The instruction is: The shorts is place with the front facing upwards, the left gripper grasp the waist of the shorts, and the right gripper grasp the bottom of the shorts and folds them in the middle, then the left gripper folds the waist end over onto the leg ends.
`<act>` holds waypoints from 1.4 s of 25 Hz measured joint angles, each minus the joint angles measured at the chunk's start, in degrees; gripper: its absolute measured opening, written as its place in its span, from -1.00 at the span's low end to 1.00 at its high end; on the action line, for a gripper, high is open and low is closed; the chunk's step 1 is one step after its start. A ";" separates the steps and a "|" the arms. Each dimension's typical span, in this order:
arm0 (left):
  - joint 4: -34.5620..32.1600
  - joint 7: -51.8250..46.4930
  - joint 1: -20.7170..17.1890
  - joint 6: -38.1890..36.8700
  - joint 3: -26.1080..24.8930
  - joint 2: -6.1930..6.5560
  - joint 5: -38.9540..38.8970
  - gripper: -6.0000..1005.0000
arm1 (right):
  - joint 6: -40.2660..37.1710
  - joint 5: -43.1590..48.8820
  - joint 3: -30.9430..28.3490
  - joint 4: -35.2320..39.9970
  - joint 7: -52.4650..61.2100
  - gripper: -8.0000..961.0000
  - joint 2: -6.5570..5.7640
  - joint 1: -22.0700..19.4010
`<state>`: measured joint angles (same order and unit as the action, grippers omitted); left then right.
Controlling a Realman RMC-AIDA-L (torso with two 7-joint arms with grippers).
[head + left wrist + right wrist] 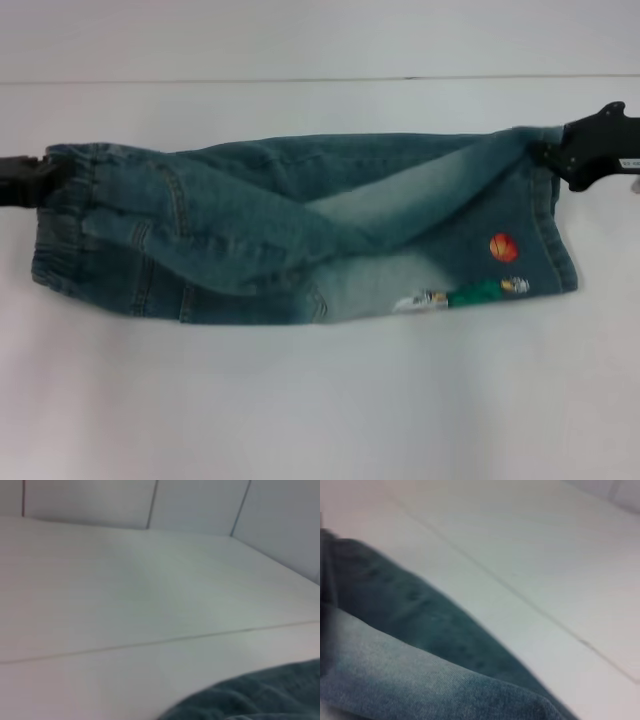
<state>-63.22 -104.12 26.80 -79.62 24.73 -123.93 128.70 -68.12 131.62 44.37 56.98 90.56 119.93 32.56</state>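
Lying lengthwise across the white table (pixel 320 400), the shorts (pixel 300 235) span the space between the two grippers, one leg folded over the other. The left gripper (pixel 35 182) sits at the far-left end of the garment, its black tip meeting the upper corner of the waist of the shorts (pixel 65 220); the ruffled band extends downward from that tip toward the robot. The fingers are hidden in the fabric, but they are closed on the band. The right gripper (pixel 555 155) sits at the opposite end, its tip against the upper corner of the bottom of the shorts (pixel 555 225); cloth bunches toward that tip and the hem runs downward from it. The fingers are closed there too. An orange basketball print (pixel 503 247) lies just below the right gripper, near the hem. Both wrist views show only denim close by, plus table surface.
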 joint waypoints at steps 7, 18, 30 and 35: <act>3.69 0.49 1.05 8.53 3.53 -0.05 -1.59 -0.88 | 13.77 -4.51 1.16 -8.03 -3.25 -0.91 -0.15 1.82; 7.86 1.68 1.44 19.41 8.47 0.10 -3.86 -0.89 | 27.22 -11.00 9.22 -12.65 -6.16 -0.92 0.07 2.96; 11.95 2.60 2.76 27.00 11.37 0.30 -3.91 -0.89 | 39.46 -10.90 14.63 -19.79 -6.13 -0.92 0.17 6.35; 14.52 3.85 3.49 30.76 13.16 0.22 -3.67 -0.89 | 42.31 -11.02 15.79 -21.25 -6.40 -0.91 0.28 6.58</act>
<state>-48.70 -100.26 30.29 -48.86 37.89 -123.72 125.04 -25.81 120.60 60.16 35.73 84.15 120.21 39.14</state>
